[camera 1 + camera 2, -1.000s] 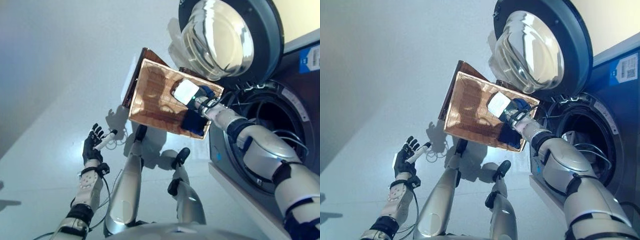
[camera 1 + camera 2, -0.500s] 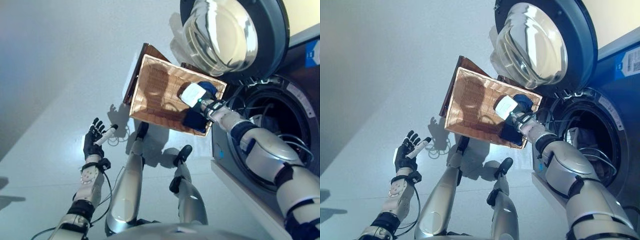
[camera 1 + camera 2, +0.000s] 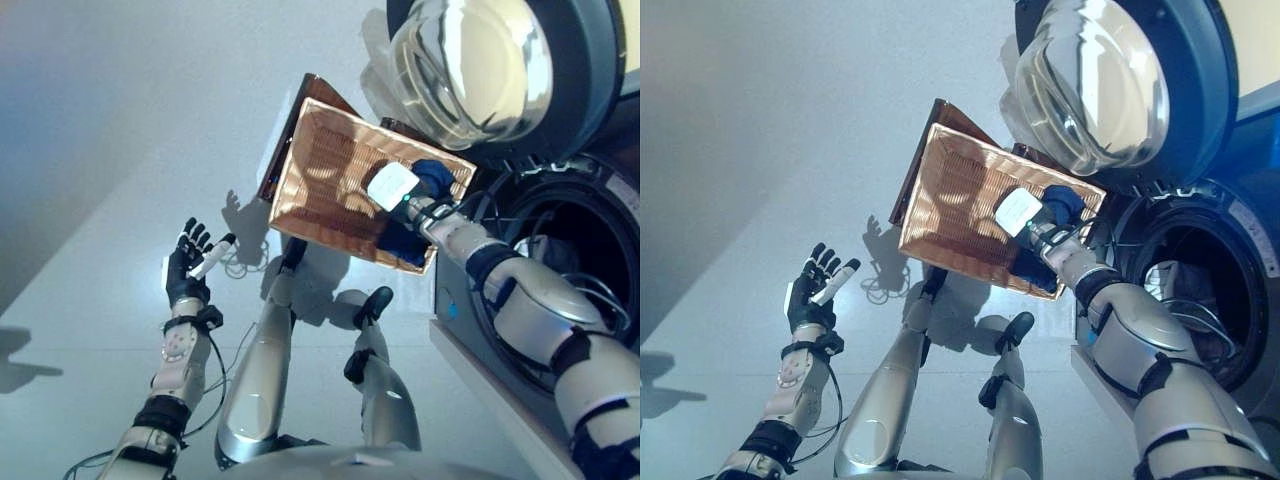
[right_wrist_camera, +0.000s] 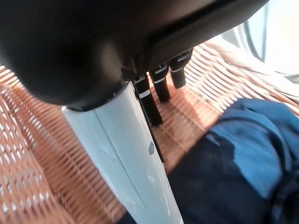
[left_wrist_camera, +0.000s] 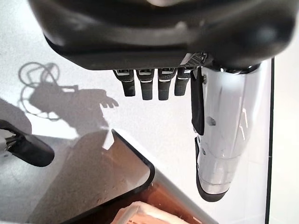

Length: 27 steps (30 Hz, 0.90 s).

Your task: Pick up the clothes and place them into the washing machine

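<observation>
- Left eye view: the right hand (image 3: 398, 187) reaches into the rectangular woven wicker basket (image 3: 330, 175), just beside the dark blue garment (image 3: 432, 178) that lies in it; nothing is lifted yet.
- Right eye view: beside the basket, the dark front-loading washing machine (image 3: 1200, 270) stands with its door open, some laundry apparently inside.
- Left wrist view: the left hand (image 5: 154, 84), away from the basket, is relaxed and empty.
- Right wrist view: the right hand's fingers (image 4: 154, 100) extend straight above the weave, not yet closed on the garment.

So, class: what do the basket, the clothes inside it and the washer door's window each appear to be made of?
Basket: woven wicker or rattan, matt orange-brown; the right wrist view shows ribbed interlaced strands.
Clothes: soft blue fabric, possibly cotton, lying in folds and creases.
Door window: clear, glossy glass or plastic, a domed bowl with bright reflections, set in a dark grey ring.
</observation>
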### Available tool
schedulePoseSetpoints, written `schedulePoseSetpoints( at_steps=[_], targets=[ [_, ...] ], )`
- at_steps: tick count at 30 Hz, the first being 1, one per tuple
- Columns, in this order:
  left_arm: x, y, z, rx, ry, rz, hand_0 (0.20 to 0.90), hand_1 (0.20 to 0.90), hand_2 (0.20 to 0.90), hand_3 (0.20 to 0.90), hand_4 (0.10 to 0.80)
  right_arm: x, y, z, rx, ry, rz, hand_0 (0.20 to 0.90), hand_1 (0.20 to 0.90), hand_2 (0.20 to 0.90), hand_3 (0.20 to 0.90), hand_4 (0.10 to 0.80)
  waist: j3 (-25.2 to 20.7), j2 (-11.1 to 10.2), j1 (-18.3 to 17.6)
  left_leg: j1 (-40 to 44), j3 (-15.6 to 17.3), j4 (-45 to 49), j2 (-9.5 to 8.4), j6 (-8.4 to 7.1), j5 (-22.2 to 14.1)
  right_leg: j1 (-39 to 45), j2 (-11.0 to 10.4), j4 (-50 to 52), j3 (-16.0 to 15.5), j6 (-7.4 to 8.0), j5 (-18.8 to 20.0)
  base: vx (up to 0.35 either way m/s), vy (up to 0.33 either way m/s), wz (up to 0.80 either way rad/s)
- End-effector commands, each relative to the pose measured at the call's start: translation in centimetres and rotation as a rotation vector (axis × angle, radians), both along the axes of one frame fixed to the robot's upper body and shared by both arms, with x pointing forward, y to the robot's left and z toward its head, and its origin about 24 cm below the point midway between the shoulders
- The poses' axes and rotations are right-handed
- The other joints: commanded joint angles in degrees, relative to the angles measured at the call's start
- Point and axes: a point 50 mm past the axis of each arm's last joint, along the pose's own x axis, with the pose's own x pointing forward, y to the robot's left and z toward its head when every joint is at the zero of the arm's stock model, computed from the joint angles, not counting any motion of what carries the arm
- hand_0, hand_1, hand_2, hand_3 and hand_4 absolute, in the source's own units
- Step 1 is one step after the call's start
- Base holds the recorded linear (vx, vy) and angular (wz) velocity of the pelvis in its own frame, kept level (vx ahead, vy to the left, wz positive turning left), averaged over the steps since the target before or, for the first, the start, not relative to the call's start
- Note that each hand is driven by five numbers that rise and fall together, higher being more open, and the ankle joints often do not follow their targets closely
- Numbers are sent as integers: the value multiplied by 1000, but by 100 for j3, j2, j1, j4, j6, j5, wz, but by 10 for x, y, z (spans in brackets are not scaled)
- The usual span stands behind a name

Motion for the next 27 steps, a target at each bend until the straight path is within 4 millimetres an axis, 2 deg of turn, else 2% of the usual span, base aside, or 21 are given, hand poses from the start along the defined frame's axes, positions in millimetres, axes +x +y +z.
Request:
schedulePoseSetpoints(
  at_steps=[1, 6, 14, 25, 27],
  targets=[
    [3, 5, 35, 22, -190, 5, 900, 900, 900, 900, 800, 13, -30, 59, -41, -161, -95, 900, 900, 900, 900, 800, 303, 311, 199, 45, -109, -572, -469, -310, 226, 654, 50, 265, 30, 63, -175, 2, -8, 10],
    [4, 4, 42, 8, -224, 7, 900, 900, 900, 900, 800, 14, -33, 66, -42, -179, -107, 900, 900, 900, 900, 800, 430, 363, 204, -66, -140, -572, -488, -329, 269, 587, 61, 284, -11, 56, -208, -1, -4, 3],
    [6, 2, 46, -10, -245, 9, 900, 900, 900, 900, 800, 12, -42, 67, -38, -187, -136, 900, 900, 900, 900, 800, 568, 434, 179, -179, -176, -572, -496, -343, 310, 478, 91, 334, -42, 38, -259, -10, -2, 4],
    [6, 2, 48, -11, -254, 12, 900, 900, 900, 900, 800, 8, -45, 48, -22, -128, -147, 900, 900, 900, 900, 800, 576, 484, 97, -275, -168, -572, -476, -327, 327, 300, 120, 410, -2, 19, -267, 0, 0, 0],
    [7, 1, 47, -15, -250, 11, 900, 900, 900, 900, 800, 5, -46, 38, -6, -100, -151, 900, 900, 900, 900, 800, 576, 445, 80, -210, -145, -572, -475, -308, 320, 330, 124, 424, 13, 20, -261, 0, 0, 0]
  ],
)
